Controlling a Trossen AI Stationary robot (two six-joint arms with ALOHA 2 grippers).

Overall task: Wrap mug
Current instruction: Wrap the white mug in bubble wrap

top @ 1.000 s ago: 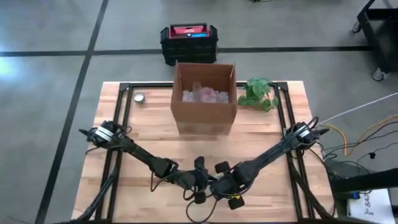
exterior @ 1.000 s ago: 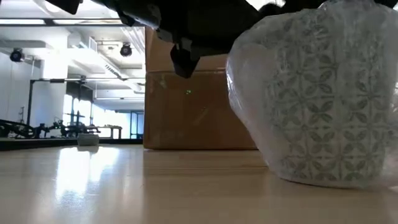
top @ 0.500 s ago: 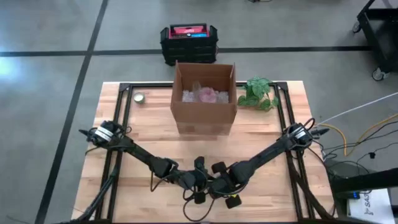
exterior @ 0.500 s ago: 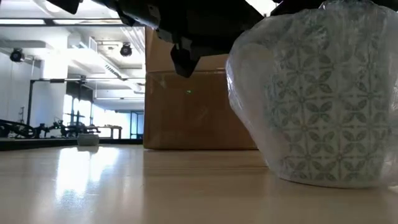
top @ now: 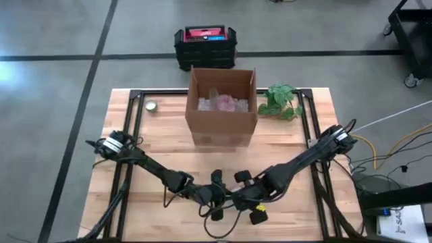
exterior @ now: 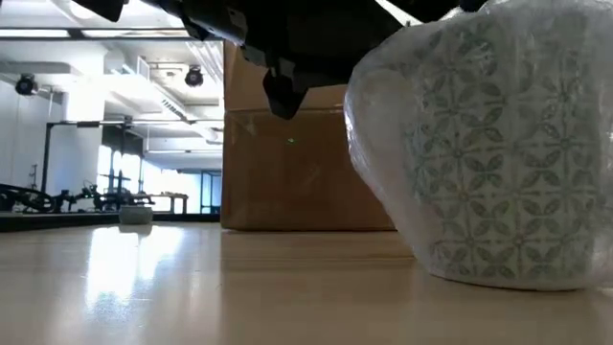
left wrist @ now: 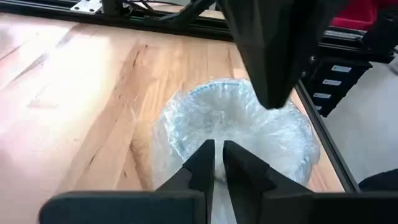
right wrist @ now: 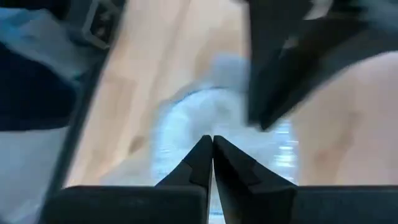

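Observation:
The mug (exterior: pixel 484 153), white with a green leaf pattern and covered in clear wrap, stands upright on the table near its front edge. In the left wrist view I look down into its wrapped mouth (left wrist: pixel 236 127). In the high view both grippers meet over it and hide it. My left gripper (left wrist: pixel 218 160) is shut at the wrap on the mug's near rim. My right gripper (left wrist: pixel 273 93) comes from the opposite side, its shut fingers pointing down at the far rim; its own view (right wrist: pixel 211 144) is blurred. My left gripper pinches the wrap at the mug's rim (left wrist: pixel 217 180) between its two fingers, slanting down from the table's left; one layer or several, I cannot tell. The mug stands on the table. My right gripper's shut tips meet the wrap at the opposite rim (left wrist: pixel 272 111), coming down from above and the right.
An open cardboard box (top: pixel 221 108) holding wrapped items stands at the table's middle back, with a small green plant (top: pixel 280 101) to its right and a small round tin (top: pixel 150 105) to its left. A black crate (top: pixel 204 47) sits on the floor beyond the table.
My right gripper has shifted a little toward the table's right edge and its arm has swung with it. In the low view the wrapped mug has shifted slightly toward the left, and the wrap over its top has been drawn up.

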